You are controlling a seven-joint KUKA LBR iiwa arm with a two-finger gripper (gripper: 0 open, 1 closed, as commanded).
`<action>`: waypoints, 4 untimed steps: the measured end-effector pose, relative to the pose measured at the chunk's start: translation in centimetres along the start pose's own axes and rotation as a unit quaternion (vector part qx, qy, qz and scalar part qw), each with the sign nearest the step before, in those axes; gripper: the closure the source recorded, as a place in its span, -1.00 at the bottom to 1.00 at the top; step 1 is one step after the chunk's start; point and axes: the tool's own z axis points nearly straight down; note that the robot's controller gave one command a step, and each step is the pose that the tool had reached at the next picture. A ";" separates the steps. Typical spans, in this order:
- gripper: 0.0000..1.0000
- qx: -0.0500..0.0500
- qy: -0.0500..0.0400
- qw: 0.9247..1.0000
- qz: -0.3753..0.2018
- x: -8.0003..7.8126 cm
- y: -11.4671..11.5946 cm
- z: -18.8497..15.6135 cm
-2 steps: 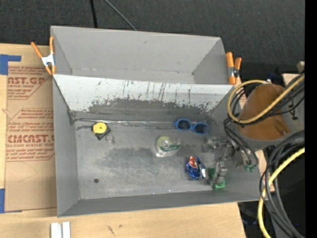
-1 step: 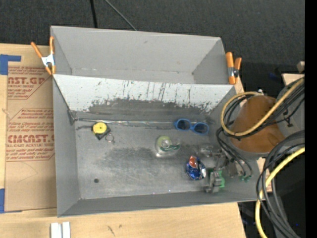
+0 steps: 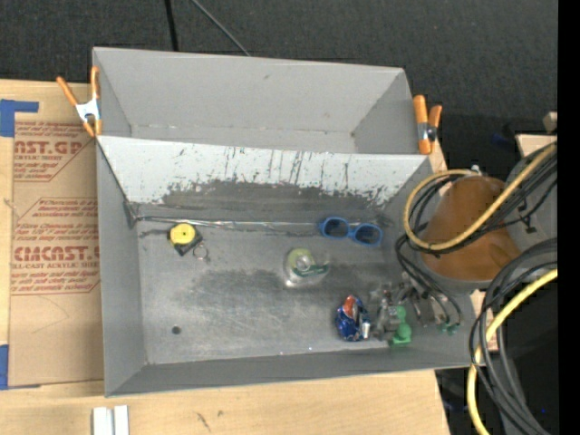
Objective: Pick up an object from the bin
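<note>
Now my gripper hangs just beside the blue-and-red toy, its width I cannot tell; approach step, seemingly; centring comes next.

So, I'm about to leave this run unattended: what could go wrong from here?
1. The gripper sits low in the near right corner of the bin, close to its walls, so it might scrape or jam against them.
2. A blue-and-red thing and a small green thing lie tight beside it. A grasp there could catch both or knock one away.
3. The arm's cables loop over the right rim and might snag.
</note>
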 end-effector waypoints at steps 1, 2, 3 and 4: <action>-1.00 0.001 -0.005 1.000 0.000 -0.3 0.0 -0.1; -1.00 0.000 -0.005 0.986 -0.169 -1.0 6.6 -0.2; -1.00 -0.005 0.000 0.946 -0.325 -1.4 1.9 0.0; 1.00 -0.001 -0.001 0.945 -0.326 -1.5 1.5 0.0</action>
